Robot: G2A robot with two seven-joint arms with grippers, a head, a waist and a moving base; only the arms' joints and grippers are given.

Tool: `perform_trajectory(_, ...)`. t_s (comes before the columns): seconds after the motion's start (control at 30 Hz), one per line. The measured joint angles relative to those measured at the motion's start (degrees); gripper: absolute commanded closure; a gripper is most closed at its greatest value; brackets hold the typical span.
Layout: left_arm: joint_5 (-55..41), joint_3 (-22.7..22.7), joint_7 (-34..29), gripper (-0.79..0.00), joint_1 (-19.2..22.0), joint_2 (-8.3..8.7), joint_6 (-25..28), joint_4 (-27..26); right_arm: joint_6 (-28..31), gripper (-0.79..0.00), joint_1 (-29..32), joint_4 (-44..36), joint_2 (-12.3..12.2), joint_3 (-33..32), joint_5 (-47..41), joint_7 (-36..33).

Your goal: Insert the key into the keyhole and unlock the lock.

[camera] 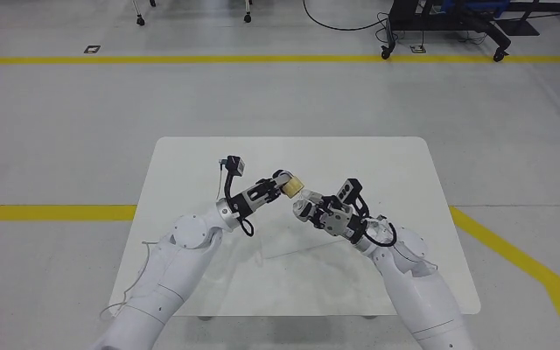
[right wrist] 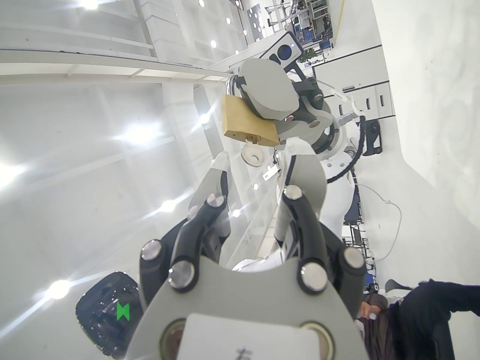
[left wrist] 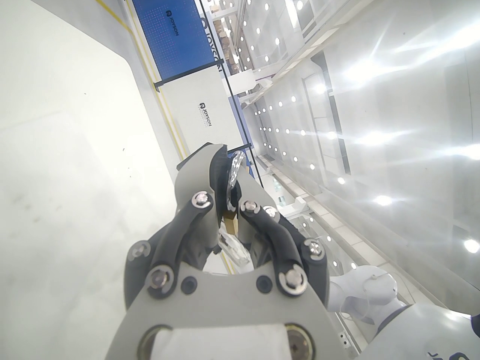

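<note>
Holding the padlock [right wrist: 243, 123] clear above the table [camera: 394, 175], the left gripper [left wrist: 232, 174] is clamped tight on its shackle end.
The key [right wrist: 253, 156] sits in the keyhole at the padlock's other end, round head sticking out. The right gripper [right wrist: 259, 151] is just off that end, fingers partly open on either side of the key head and, as far as I can tell, gripping nothing.

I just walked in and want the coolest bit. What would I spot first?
The brass padlock, pinched in the left gripper above the white table. A pale key sticks out of its keyhole, and the right gripper hangs open right by the key, not pinching it.
</note>
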State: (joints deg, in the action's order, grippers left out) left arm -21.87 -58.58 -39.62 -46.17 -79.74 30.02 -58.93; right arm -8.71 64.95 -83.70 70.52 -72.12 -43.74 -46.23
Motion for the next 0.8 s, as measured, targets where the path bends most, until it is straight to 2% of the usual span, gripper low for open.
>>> perform_trajectory(0.07,0.09,-0.02,0.03,0.0,-0.07,-0.04,0.06,-0.02,0.01,-0.135,0.02,-0.06,0.0,0.13,0.12,0.07)
perform_trajectory(0.13,0.24,-0.08,0.01,0.0,-0.15,-0.06,0.21,-0.02,0.06,-0.003,0.03,-0.11,-0.02,0.15,0.28,0.18)
perform_trajectory(0.47,0.34,-0.56,-0.08,0.0,-0.49,-0.15,0.39,-0.2,-0.01,0.0,0.26,-0.37,-0.11,0.15,0.38,0.38)
perform_trajectory(0.8,1.93,-1.05,0.11,0.0,-1.01,-0.09,1.1,-0.73,-2.75,0.0,-0.45,0.7,-0.25,0.06,-2.13,-2.94)
